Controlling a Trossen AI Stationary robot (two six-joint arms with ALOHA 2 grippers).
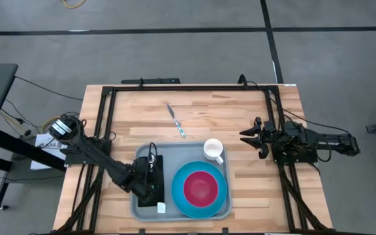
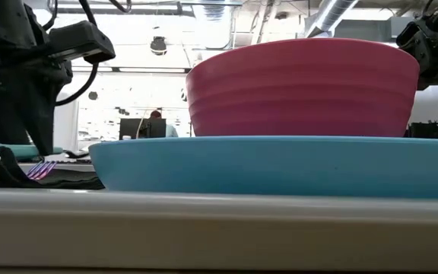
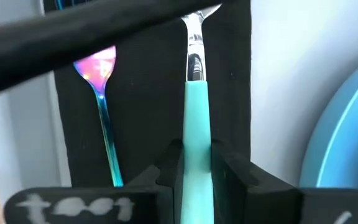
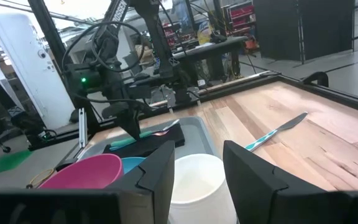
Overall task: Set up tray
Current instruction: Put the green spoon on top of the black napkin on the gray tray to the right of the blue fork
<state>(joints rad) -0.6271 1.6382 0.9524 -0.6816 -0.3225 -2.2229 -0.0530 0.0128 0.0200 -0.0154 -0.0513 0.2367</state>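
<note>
Your tray (image 1: pixel 136 207) sits at the near edge of the wooden table (image 1: pixel 240 124), a little left of centre. On its right half lies a round blue plate (image 1: pixel 178 196) with a pink bowl (image 1: pixel 201 187) in it, and a white mug (image 1: pixel 213 149) stands on the tray's far right corner, just beside the plate. A black napkin (image 3: pixel 148 112) lies along the tray's left side.

Your left gripper (image 1: pixel 150 186) is down over that napkin. In the left wrist view its fingers (image 3: pixel 166 171) are closed narrowly on the teal handle of a utensil (image 3: pixel 196 124); the metal end points away from the camera, and you cannot tell which kind of utensil it is. Beside it on the napkin rests a fork (image 3: pixel 101 81) with an iridescent head and a blue stem (the low view catches its pink-purple sheen at the left, behind the tray rim).

Your right gripper (image 1: pixel 248 137) waits to the right of the tray, above bare table, with its fingers partly open and nothing between them. In its wrist view the mug fills the gap between them, farther off.

A knife (image 1: pixel 175 120) with a teal handle lies on the wood beyond the tray, well apart from it and angled.
</note>
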